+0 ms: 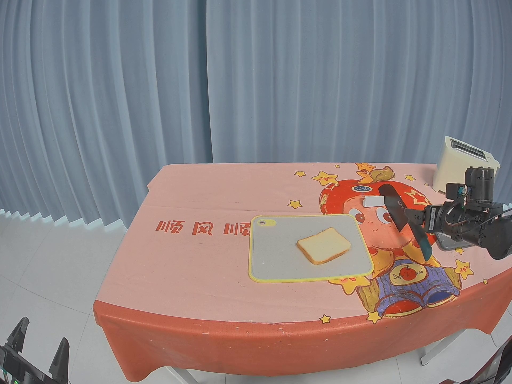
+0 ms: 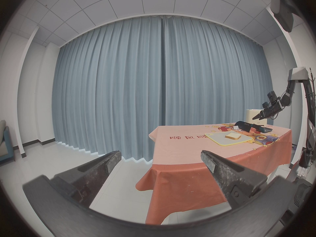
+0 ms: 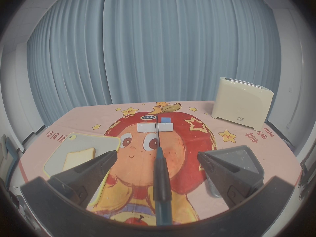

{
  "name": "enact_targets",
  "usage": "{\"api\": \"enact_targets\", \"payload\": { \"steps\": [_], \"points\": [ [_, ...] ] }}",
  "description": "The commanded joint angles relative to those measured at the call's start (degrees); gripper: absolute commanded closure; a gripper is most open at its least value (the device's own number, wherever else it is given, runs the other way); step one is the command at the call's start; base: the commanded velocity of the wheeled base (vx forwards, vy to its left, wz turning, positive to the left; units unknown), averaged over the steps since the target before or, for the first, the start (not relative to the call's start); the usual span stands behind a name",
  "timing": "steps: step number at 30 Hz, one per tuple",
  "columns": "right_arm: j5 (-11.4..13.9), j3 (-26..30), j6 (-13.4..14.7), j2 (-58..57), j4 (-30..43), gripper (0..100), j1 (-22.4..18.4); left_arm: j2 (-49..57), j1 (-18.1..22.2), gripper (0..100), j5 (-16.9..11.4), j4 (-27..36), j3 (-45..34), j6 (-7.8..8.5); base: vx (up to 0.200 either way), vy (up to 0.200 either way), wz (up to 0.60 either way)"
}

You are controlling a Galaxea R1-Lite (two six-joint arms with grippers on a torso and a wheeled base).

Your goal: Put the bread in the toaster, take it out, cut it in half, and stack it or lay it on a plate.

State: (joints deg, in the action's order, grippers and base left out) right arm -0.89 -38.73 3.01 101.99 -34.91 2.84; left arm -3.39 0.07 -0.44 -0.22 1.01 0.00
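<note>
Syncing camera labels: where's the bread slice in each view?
Head view: bread lies flat on the cutting board, mid-table.
Left wrist view: bread far off, on the cutting board on the table.
Right wrist view: bread on the cutting board, close to the camera.
Shared landmark: the toaster at the table's far corner.
</note>
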Motion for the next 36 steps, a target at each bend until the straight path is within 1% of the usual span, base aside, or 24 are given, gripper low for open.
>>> {"api": "enact_targets", "payload": {
  "steps": [1,14,25,33,36],
  "points": [
    [0.01,0.06,-0.02,4.27,-1.74,0,0.06,-0.04,0.01,0,0.0,-0.04,-1.01,0.0,0.0,0.0,0.0],
    [0.1,0.41,-0.37,6.91,-4.2,0,-0.2,-0.04,0.01,0,0.0,-0.04,-1.01,0.0,0.0,0.0,0.0],
    [0.01,0.23,-0.46,8.76,-4.29,0,-0.29,-0.04,0.01,0,0.0,-0.04,-1.01,0.0,0.0,0.0,0.0],
    [0.1,0.06,-0.46,9.11,-4.29,0,-1.08,-0.04,0.01,0,0.0,-0.04,-1.01,0.0,0.0,0.0,0.0],
    [0.19,0.23,-0.99,9.02,-4.29,0,-1.7,-0.04,0.01,0,0.0,-0.04,-1.01,0.0,0.0,0.0,0.0]
  ]
}}
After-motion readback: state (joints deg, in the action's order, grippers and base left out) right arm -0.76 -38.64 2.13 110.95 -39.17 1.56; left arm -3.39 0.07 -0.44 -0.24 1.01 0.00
